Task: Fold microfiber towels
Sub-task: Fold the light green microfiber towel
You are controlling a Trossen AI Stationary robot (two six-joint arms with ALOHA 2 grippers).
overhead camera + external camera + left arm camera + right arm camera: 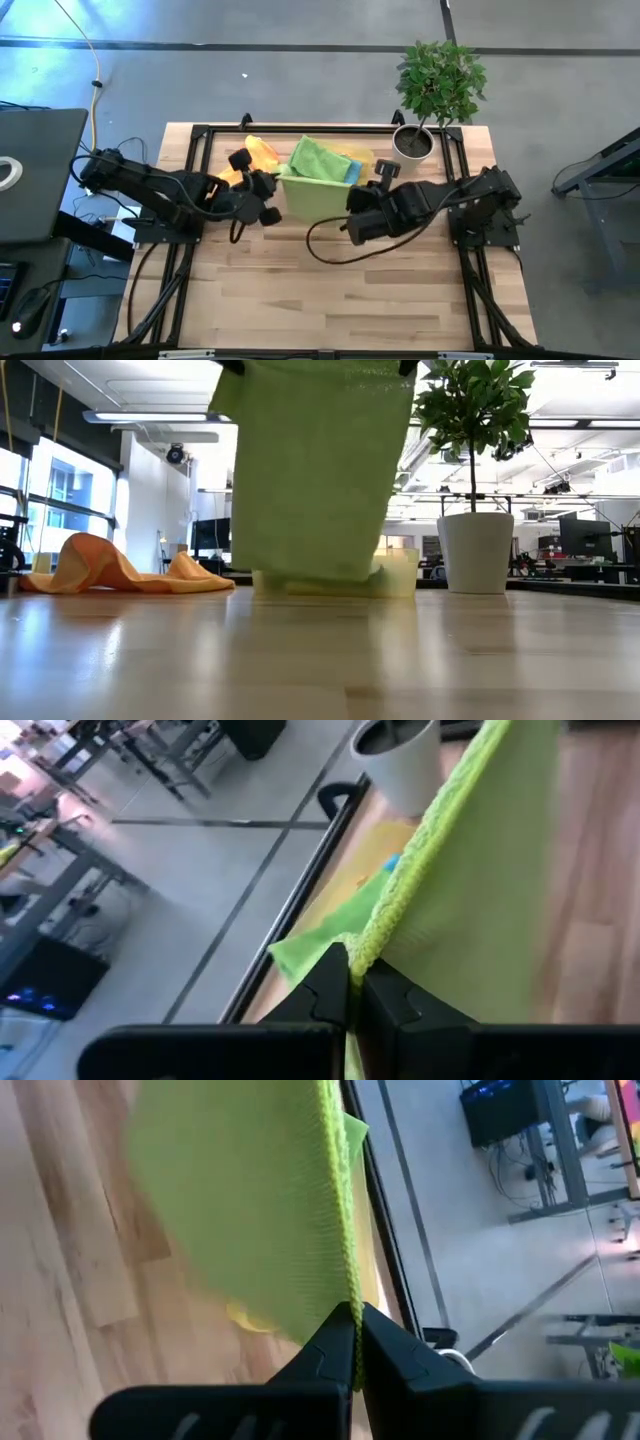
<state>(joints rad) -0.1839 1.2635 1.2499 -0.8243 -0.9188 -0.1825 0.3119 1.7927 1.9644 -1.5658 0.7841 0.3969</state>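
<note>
Left hand (348, 982) clamped tight on one top corner of a green towel (315, 470), right hand (356, 1332) clamped on the other. Likely held high and spread so the cloth hangs flat for a clean fold. It hangs between the hands, bottom edge at or just above the surface (320, 660), in front of the tray (400, 575). Looks soft and nubby, hemmed edge taut, few wrinkles. Orange towel (120, 570) lies crumpled beyond left hand.

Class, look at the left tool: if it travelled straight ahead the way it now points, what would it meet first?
Probably the white plant pot at the table's far edge, though depth is unclear. The left tool, shut on the green towel, points toward it along the towel's edge.
</note>
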